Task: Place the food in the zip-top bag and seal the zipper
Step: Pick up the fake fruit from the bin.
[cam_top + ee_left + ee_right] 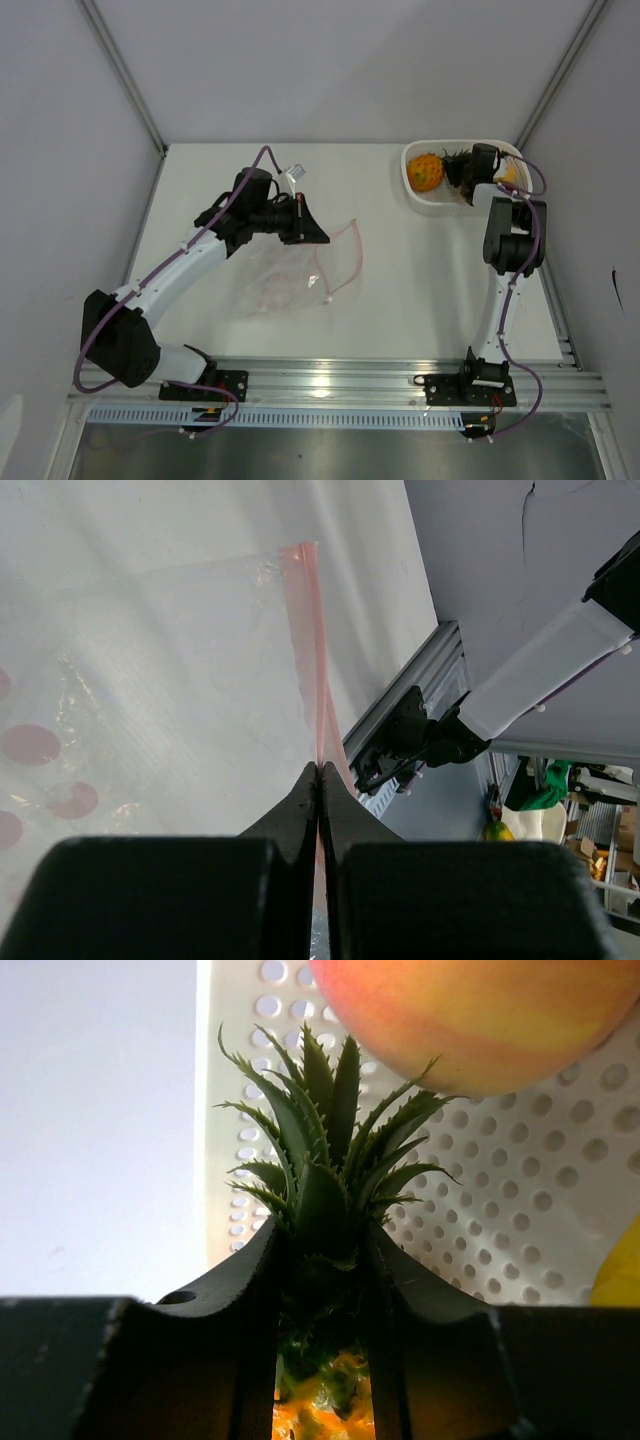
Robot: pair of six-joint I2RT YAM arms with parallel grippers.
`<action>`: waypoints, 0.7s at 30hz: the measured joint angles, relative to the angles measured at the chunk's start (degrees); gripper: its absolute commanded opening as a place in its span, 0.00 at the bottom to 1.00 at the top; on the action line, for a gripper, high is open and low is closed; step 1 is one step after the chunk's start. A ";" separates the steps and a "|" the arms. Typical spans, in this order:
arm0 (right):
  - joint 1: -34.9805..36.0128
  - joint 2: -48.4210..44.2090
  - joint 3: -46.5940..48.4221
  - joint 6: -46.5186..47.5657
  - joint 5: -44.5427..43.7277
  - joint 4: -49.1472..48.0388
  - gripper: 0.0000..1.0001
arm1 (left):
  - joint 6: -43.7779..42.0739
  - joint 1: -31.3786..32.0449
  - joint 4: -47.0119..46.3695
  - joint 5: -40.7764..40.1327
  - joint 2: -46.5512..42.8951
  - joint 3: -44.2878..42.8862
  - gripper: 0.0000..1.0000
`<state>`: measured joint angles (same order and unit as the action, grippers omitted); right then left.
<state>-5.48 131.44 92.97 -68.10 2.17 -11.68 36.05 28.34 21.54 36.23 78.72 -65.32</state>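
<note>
No fruit is seen yet inside the zip-top bag point(290, 275), which is held up open near the middle of the surface point(400, 290), a bit toward the left edge, with its zipper point(308, 630) pinched tight by the fully closed left hand point(320, 770). The pineapple point(320, 1170) is gripped at its green top by the right hand point(322, 1250), inside the white basket point(430, 205) at the far right corner, with a peach point(480, 1010) beside it. It looks like all the fruit is left to be carried over, and the zipper must be shut afterwards.
</note>
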 measured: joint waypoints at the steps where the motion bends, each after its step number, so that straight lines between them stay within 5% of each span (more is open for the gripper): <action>1: 0.00 -0.42 -0.57 0.33 0.28 -0.48 0.16 | 0.00 0.00 0.00 0.00 0.00 0.00 0.01; 14: -0.07 -15.06 -5.88 9.77 3.91 0.22 0.14 | 1.68 0.00 0.02 0.66 2.16 -0.50 0.00; 21: 2.60 -36.74 -15.74 16.94 5.29 1.38 0.14 | 3.02 0.00 0.37 1.73 3.72 -4.87 0.00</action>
<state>-2.87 94.70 77.23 -51.16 7.46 -10.31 39.07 28.34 21.91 37.95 82.43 -70.19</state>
